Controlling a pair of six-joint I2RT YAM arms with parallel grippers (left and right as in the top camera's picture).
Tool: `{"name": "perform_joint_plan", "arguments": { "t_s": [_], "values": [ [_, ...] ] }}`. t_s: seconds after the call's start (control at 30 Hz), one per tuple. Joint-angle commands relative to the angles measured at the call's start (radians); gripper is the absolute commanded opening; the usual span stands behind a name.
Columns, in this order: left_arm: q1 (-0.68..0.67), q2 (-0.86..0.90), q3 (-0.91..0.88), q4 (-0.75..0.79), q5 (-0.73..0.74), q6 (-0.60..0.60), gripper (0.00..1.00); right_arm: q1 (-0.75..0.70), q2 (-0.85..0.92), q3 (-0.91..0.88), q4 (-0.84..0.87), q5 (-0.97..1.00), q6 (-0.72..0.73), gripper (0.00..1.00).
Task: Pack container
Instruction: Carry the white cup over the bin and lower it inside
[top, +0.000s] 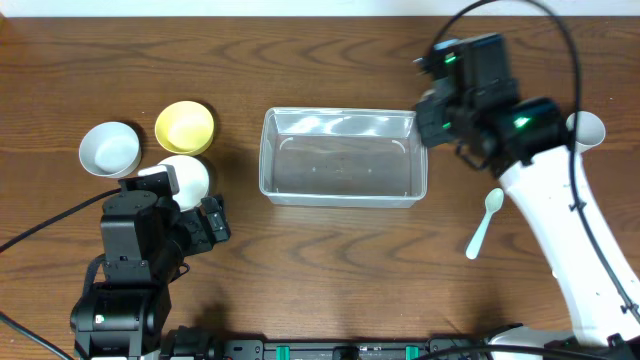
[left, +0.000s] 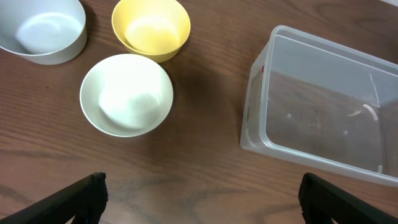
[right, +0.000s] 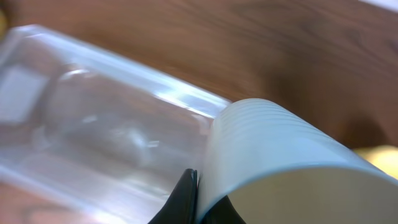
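Observation:
The clear rectangular container (top: 340, 196) lies empty in the middle of the table, also in the left wrist view (left: 256, 74) and the right wrist view (right: 93, 118). My right gripper (right: 198, 179) is shut on the wall of a white ribbed cup (right: 267, 149), one finger inside and one outside, held over the container's right end. In the overhead view the right gripper (top: 437, 112) hides that cup. My left gripper (left: 205, 200) is open with nothing between its fingers, high over bare wood near a white bowl (left: 126, 93).
A yellow bowl (top: 185, 127) and a pale grey-white bowl (top: 110, 148) sit left of the container, with the white bowl (top: 188, 176) just in front of them. A white spoon (top: 485, 222) lies to the container's right. Another white cup (top: 590, 128) stands at the far right.

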Motion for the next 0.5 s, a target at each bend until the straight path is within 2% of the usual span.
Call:
{"name": "perform_joint_plan", "arguments": {
  "t_s": [0.0, 0.2, 0.47],
  "values": [
    [0.006, 0.002, 0.023, -0.002, 0.007, -0.006, 0.98, 0.070, 0.039, -0.004, -0.004, -0.008, -0.030, 0.01],
    [0.006, 0.002, 0.023, -0.002, 0.007, -0.006, 0.98, 0.085, 0.132, -0.005, -0.003, -0.009, 0.065, 0.01],
    [0.006, 0.002, 0.023, -0.002, 0.007, -0.005, 0.98, 0.081, 0.276, -0.005, 0.021, -0.017, 0.067, 0.01]
  ]
}}
